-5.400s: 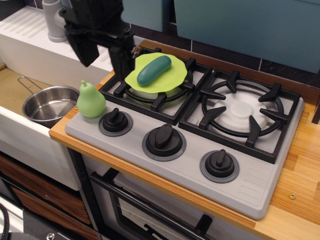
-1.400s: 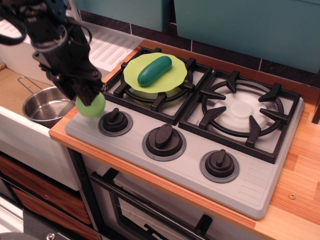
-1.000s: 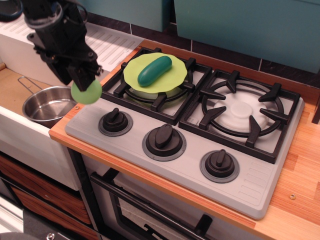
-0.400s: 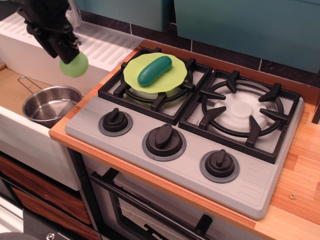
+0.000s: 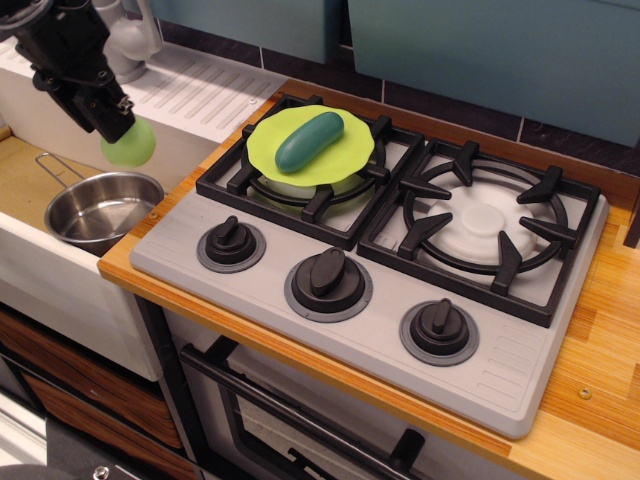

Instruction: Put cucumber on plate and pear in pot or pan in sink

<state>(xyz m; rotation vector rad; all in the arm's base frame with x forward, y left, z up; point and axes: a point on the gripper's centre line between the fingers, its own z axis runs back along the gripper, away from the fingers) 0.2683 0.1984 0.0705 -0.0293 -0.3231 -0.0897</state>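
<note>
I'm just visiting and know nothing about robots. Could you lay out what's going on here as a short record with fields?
setting: toy kitchen with a stove beside a sink
gripper: black gripper held up over the sink area, shut on the pear
pear: pale green pear in the air, above and a little behind the pan
pan: shiny steel pan in the sink, nothing in it
cucumber: dark green cucumber lying on the plate
plate: lime plate on the left burner
done: cucumber on plate
left: pear into pan
</note>
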